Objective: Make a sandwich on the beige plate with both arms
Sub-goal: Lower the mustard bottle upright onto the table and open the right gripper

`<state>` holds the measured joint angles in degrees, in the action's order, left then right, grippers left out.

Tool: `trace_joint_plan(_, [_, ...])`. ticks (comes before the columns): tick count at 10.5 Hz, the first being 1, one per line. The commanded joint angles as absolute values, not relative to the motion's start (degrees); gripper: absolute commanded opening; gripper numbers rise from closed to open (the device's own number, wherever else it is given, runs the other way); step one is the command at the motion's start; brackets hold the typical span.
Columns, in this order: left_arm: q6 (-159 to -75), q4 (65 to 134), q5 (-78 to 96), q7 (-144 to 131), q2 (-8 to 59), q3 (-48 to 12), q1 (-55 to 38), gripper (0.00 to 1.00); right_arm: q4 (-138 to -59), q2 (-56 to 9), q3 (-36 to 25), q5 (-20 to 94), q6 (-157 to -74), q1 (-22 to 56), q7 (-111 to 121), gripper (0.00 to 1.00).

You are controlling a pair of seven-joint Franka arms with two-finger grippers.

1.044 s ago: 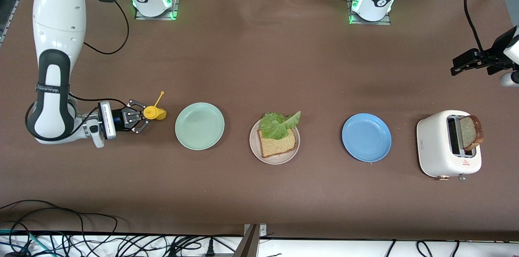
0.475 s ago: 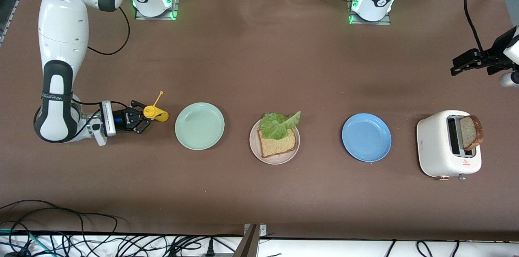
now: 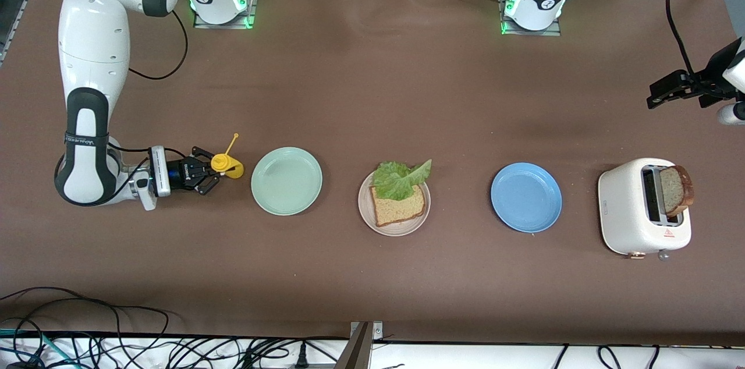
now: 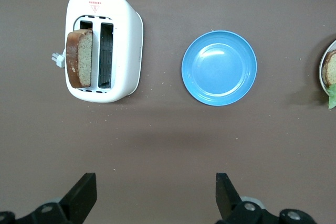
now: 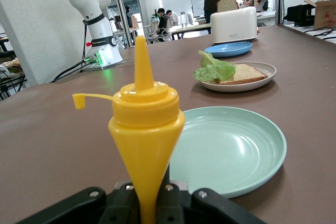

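The beige plate (image 3: 394, 231) sits mid-table and carries one bread slice (image 3: 398, 206) with a lettuce leaf (image 3: 398, 178) on its edge farther from the front camera. A second bread slice (image 3: 675, 188) stands up out of the white toaster (image 3: 625, 212). My right gripper (image 3: 210, 171) is low at the right arm's end, shut on an upright yellow squeeze bottle (image 3: 224, 165) (image 5: 146, 124) beside the mint-green plate (image 3: 286, 181). My left gripper (image 3: 657, 95) waits open and holds nothing, high over the left arm's end; its wrist view looks down on the toaster (image 4: 123, 45) and its slice (image 4: 79, 59).
A blue plate (image 3: 526, 197) lies bare between the beige plate and the toaster. The mint-green plate (image 5: 231, 150) is also bare. Cables trail along the table edge nearest the front camera (image 3: 116, 334).
The right arm has lowered a little, carrying the yellow bottle with it and setting it more upright. The left arm has not moved.
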<state>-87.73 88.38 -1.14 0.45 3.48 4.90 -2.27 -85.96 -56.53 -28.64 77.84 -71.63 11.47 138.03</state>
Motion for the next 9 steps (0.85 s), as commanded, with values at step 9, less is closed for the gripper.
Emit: trace_joint_plan(9, [-87.54, 87.28, -1.85, 0.70, 3.96, 4.92, -2.20, 1.00, -85.17, -55.81, -33.29, 74.89, -65.32, 6.42, 133.71, 1.00])
